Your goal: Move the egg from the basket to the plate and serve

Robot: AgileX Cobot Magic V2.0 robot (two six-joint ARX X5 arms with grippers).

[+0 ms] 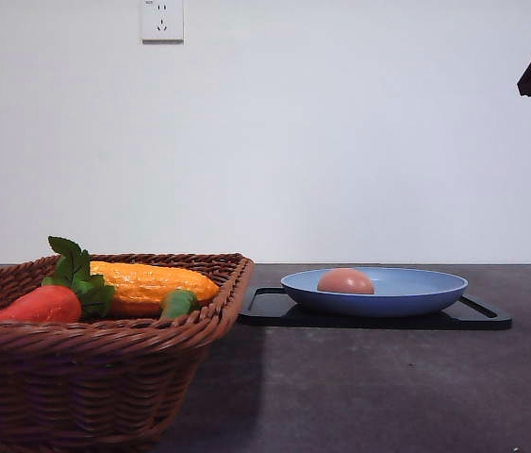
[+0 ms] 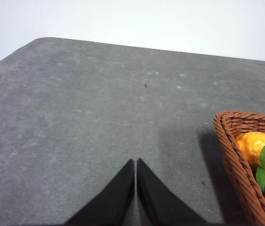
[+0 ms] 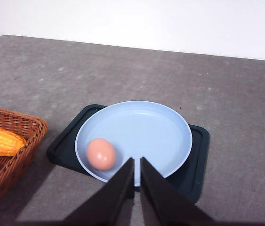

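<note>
Egg (image 3: 101,154): small pinkish-brown oval, lying in the plate, toward the side nearest the basket; nothing grips it.
Plate (image 3: 170,127): round, light blue, shallow with raised rim; sits on the black tray (image 3: 196,160), which shows past its rim mainly at the left and right ends.
Basket (image 1: 105,377): brown woven wicker, flaring sides; stands on the table to the left of the tray in the front view, close beside it (whether they touch cannot be told).
Basket contents: bumpy orange-yellow corn (image 1: 152,283); red-orange carrot (image 1: 39,304) with green leaves, in front of the corn; a small green piece (image 1: 178,303) beside them, kind unclear.
Table (image 2: 76,117): dark grey, matte, speckled.
Left gripper (image 2: 135,162): black fingers pressed together, tips meeting, nothing between them; poised over bare table, the basket corner off to one side.
Right gripper (image 3: 137,161): black fingers drawn nearly together with a thin slit between, empty; held high in the air, short of the plate, the egg well below the tips.
Wall: plain white, one socket (image 1: 161,19) high up.
</note>
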